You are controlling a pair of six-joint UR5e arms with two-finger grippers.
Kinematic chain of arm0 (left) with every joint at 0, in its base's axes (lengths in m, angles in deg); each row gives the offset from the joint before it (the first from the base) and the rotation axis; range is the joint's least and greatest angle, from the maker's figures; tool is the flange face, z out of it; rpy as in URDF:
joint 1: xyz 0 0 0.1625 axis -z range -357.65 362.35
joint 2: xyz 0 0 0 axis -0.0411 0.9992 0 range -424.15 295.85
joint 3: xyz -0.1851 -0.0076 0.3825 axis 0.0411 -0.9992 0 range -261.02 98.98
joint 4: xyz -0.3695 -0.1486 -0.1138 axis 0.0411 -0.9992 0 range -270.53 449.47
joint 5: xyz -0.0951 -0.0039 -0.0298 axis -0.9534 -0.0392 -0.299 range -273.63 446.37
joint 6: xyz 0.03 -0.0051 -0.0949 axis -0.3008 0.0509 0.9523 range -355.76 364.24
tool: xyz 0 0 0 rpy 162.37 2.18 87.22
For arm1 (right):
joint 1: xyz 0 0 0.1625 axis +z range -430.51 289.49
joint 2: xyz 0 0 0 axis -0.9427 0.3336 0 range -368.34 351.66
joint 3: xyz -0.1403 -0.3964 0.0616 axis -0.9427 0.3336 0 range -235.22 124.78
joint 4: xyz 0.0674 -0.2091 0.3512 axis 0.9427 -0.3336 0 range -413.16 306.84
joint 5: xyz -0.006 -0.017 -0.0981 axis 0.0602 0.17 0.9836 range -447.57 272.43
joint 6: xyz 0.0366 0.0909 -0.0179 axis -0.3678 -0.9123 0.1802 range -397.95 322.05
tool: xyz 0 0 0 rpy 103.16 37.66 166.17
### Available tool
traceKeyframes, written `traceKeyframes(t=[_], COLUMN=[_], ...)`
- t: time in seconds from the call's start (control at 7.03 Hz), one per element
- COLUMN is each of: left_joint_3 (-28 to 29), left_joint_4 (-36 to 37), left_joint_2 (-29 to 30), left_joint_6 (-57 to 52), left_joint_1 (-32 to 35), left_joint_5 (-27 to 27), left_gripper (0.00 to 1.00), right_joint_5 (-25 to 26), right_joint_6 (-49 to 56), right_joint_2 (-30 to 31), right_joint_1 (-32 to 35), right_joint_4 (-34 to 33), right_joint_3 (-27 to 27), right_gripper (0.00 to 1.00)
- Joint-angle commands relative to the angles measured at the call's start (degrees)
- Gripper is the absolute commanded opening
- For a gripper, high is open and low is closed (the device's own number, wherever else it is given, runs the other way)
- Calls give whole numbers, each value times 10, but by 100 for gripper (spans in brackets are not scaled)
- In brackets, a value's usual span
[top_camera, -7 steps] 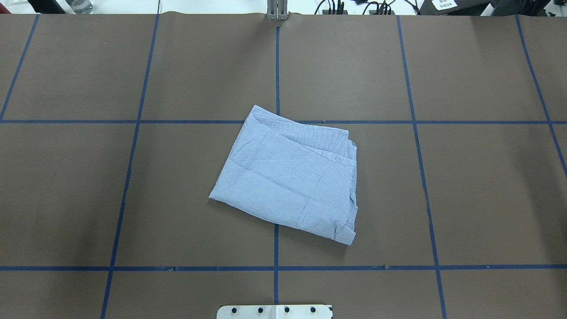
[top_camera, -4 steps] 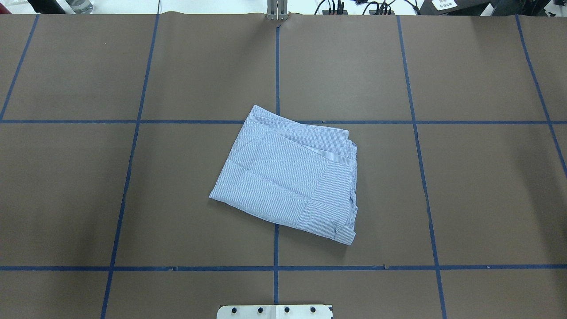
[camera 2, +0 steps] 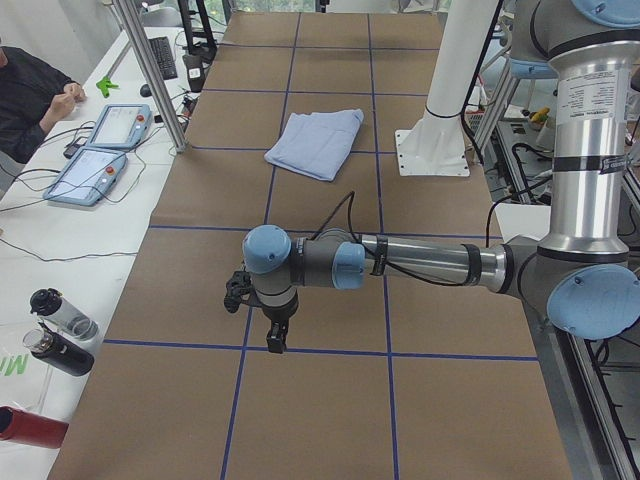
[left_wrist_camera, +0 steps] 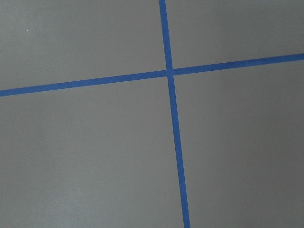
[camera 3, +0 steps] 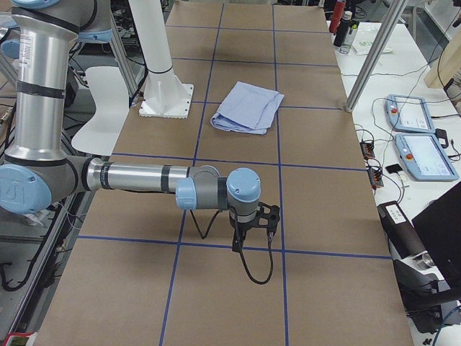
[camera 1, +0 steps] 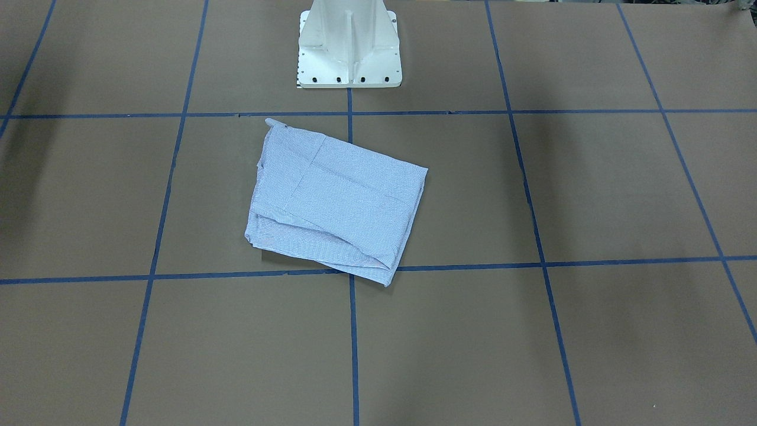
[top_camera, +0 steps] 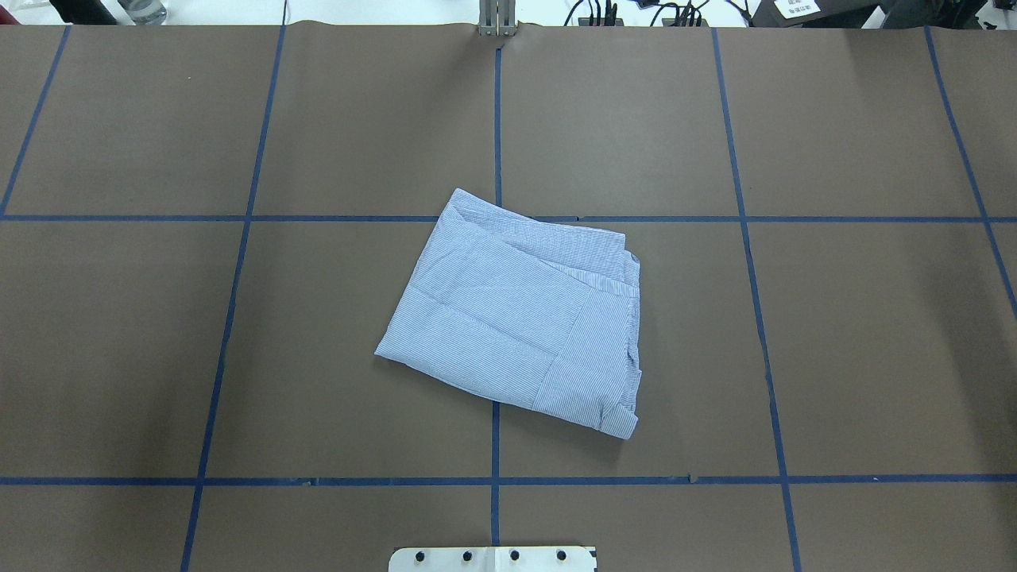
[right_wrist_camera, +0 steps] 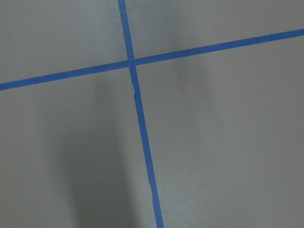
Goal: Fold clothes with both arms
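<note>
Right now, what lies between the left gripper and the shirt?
Left gripper to shirt: only brown table paper and blue tape, exterior left view.

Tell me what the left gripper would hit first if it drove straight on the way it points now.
It points down, so the left gripper would likely meet the brown table cover near a blue tape crossing; the shirt lies far off.
</note>
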Motion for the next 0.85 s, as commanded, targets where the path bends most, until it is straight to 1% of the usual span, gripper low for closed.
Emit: traceKeyframes(t=[0.0, 0.14, 0.43, 0.71], left_joint_3=[0, 0, 0, 0], left_joint_4=[0, 0, 0, 1], left_joint_2=[0, -1, 0, -1], left_joint_6=[0, 0, -1, -1], left_joint_1=[0, 0, 0, 0], left_joint_5=[-1, -1, -1, -1], left_gripper=[100, 100, 100, 100], right_joint_5=[1, 3, 5, 8], right_joint_6=[2, 12, 101, 106], right_joint_2=[-2, -1, -2, 0], right_joint_1=[0, 0, -3, -4], right_joint_4=[-33, -33, -33, -33], right_joint_3=[-5, -5, -5, -5], right_gripper=[100, 100, 100, 100])
